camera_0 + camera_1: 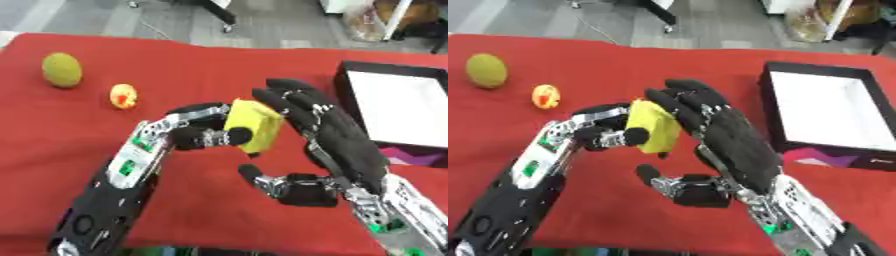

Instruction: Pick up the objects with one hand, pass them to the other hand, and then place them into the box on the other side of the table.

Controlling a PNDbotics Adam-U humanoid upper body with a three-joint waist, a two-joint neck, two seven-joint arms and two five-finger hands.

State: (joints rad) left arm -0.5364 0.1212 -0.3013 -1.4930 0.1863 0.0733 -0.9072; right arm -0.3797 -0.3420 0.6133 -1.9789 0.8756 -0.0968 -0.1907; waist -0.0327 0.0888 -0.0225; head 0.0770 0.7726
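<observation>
A yellow block hangs above the red table at mid-frame, pinched by my left hand, whose fingers and thumb curl round its left side. My right hand stands just right of the block, fingers straight and fanned behind its right face, thumb spread out below it. Whether those fingers touch the block I cannot tell. A green round fruit and a small orange-yellow object lie on the cloth at the far left.
A black box with a white inside stands at the table's right side, a pink-and-black patch by its near corner. Grey floor and furniture legs show beyond the far edge.
</observation>
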